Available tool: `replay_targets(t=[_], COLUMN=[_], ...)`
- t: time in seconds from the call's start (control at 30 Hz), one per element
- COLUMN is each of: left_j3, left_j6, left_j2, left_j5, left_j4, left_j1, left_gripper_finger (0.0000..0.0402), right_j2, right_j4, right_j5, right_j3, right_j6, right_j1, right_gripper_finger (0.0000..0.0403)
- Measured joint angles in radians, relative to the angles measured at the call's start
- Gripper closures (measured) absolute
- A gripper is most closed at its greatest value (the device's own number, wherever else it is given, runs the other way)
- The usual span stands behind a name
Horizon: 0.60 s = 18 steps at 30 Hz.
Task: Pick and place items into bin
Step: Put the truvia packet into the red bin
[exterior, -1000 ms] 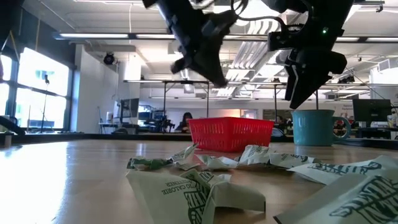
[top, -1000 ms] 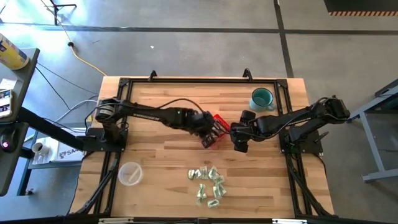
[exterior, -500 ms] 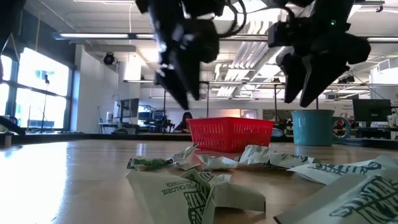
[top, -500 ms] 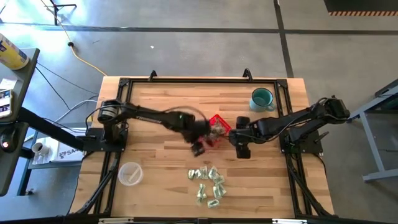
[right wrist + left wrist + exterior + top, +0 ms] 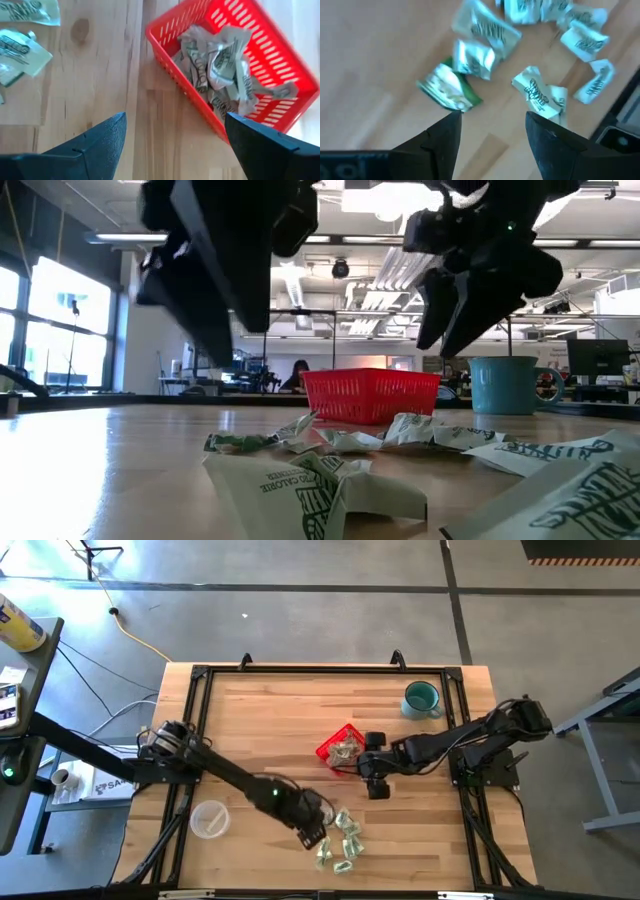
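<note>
A clear plastic cup (image 5: 210,819) sits at the left; the left gripper (image 5: 313,834), spread and holding nothing, has swung from the red basket (image 5: 341,746) to the loose wrapped pieces (image 5: 341,838); the basket holds crumpled wrappers; the right gripper (image 5: 376,783), spread, hovers beside it; a teal mug (image 5: 422,699) stands beyond.

A small bright red rectangular plastic basket (image 5: 341,743) with slotted sides sits just right of the high view's centre, turned at an angle, upright on the wood. Several crinkled pale green and silvery-white wrapped pieces (image 5: 220,62) lie heaped inside it. More such pieces (image 5: 341,836) lie scattered in a loose cluster at lower centre of the high view, well apart from the basket, flat on the tabletop.
</note>
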Motion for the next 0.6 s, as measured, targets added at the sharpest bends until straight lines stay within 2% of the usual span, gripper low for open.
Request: replay_targets(t=[0.2,0.37,0.6], left_j3=[-0.008,-0.003,0.103], left_j6=[-0.126,-0.175,-0.244], left_j2=[0.110,0.118,0.110], left_j5=[-0.017,-0.028,-0.143], left_j4=[0.090,0.058,-0.129], left_j1=[-0.026,-0.024,-0.024], left_gripper_finger=[0.0149,0.0149,0.0149], right_j2=[0.023,0.023,0.023], right_j4=[-0.011,-0.029,-0.050], right_j5=[-0.008,0.000,-0.004], right_j3=[0.000,0.000,0.000], right_j6=[0.095,0.190,0.196], right_j1=[0.012,0.014,0.016], right_gripper_finger=[0.0076,0.0076,0.0076])
